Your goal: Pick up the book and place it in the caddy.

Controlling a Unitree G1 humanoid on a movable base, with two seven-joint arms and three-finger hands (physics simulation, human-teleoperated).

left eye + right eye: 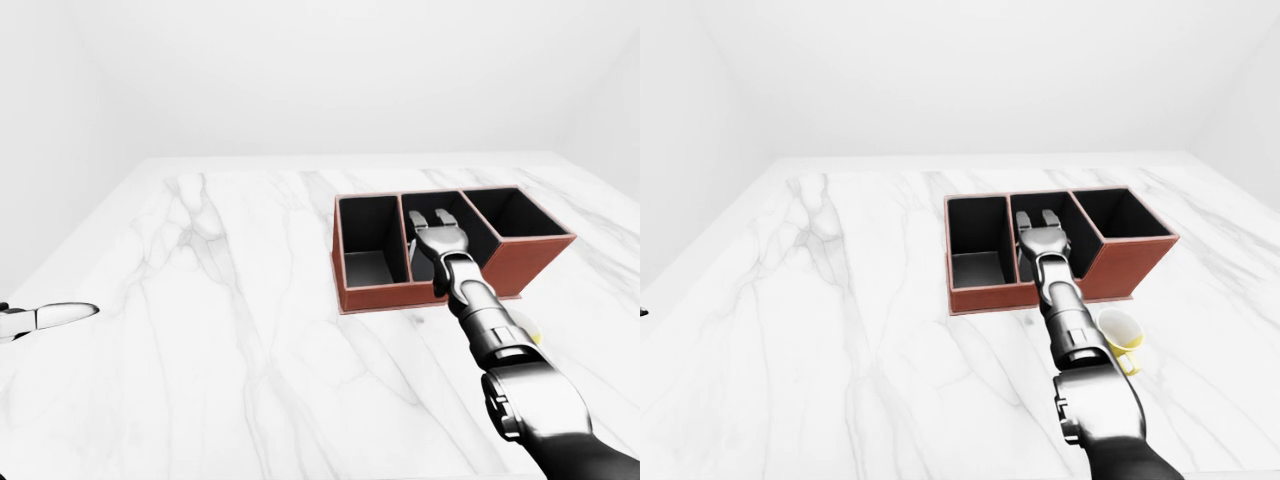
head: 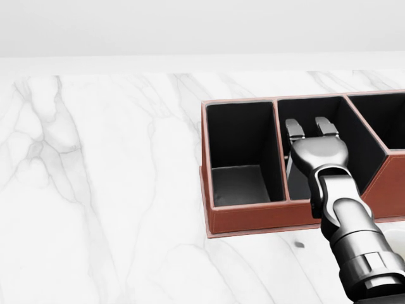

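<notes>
The brown caddy with three black-lined compartments stands at the right of the head view. My right hand hangs over its middle compartment with its fingers stretched out and apart, closed round nothing. A thin pale sliver, probably the book, leans inside that middle compartment, close under the left side of my palm; most of it is hidden. The left compartment holds nothing that shows. My left hand shows only as a pale tip at the left edge of the left-eye view, far from the caddy.
A yellow cup stands on the white marble counter just below the caddy's right part, beside my right forearm. A small dark speck lies on the counter below the caddy's rim. A pale wall rises beyond the counter.
</notes>
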